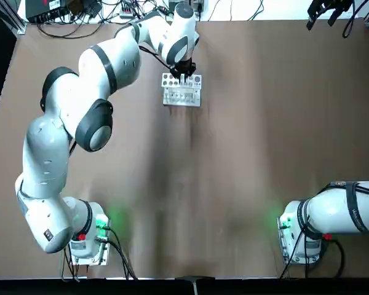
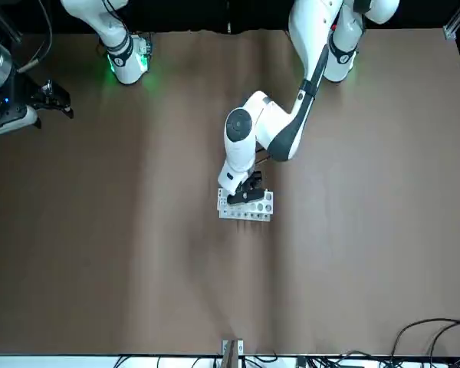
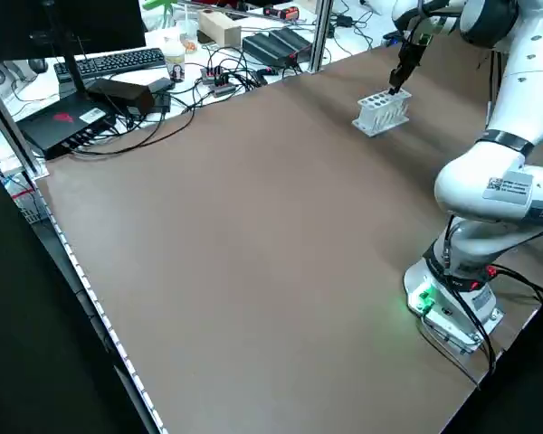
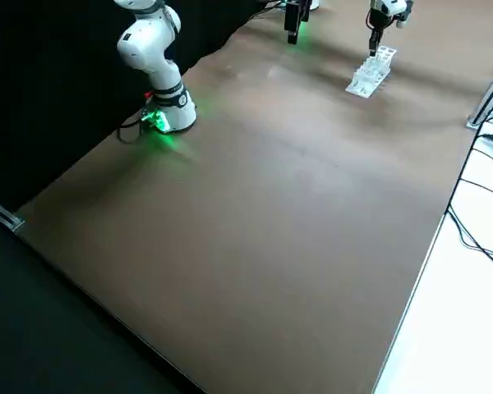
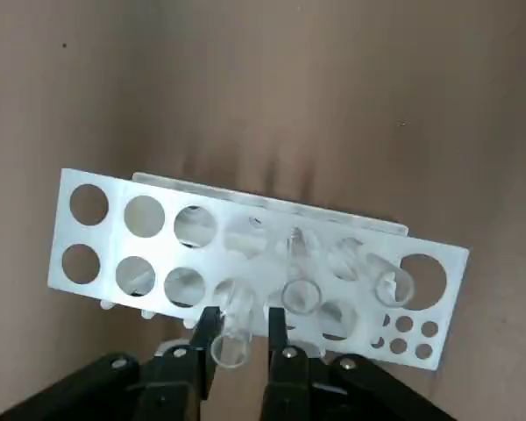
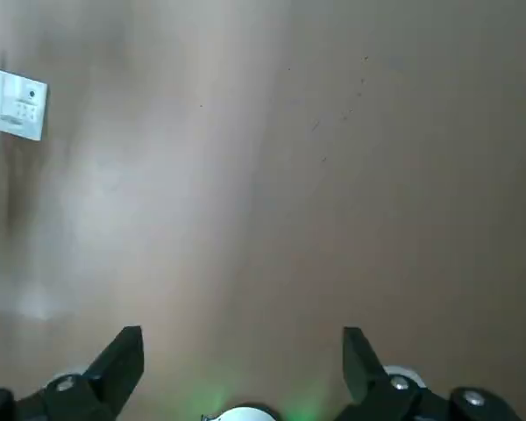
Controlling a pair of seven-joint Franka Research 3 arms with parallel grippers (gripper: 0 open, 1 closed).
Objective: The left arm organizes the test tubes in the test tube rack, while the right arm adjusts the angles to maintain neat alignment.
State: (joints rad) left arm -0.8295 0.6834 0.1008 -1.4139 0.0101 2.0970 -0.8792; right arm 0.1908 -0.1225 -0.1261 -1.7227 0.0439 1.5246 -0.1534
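White plastic-looking and full of round holes, the test tube rack (image 1: 182,97) sits on the brown table (image 3: 244,262), near the far edge. One end has a big hole and a bunch of little holes. See-through test tubes (image 5: 301,276) show at the rack, at least three of them, mostly toward the end with the little holes. Their tops point different ways in the left wrist view.

The left arm (image 1: 104,74) reaches in from the left of the rack. Its black left gripper (image 5: 245,317) points down right over the rack's far side. Its two fingers are a little bit apart, and the top of one clear tube shows in the gap. I cannot tell if they squeeze it.

The right arm (image 1: 350,208) has its base to the right of the rack and closer to the robot's side. Its right gripper (image 6: 244,351) is up high, well to the right of the rack. Those fingers are wide apart with nothing in them.

Past the table's far edge, left of the rack, are a black box (image 3: 65,122) and lots of black wires (image 3: 149,137).
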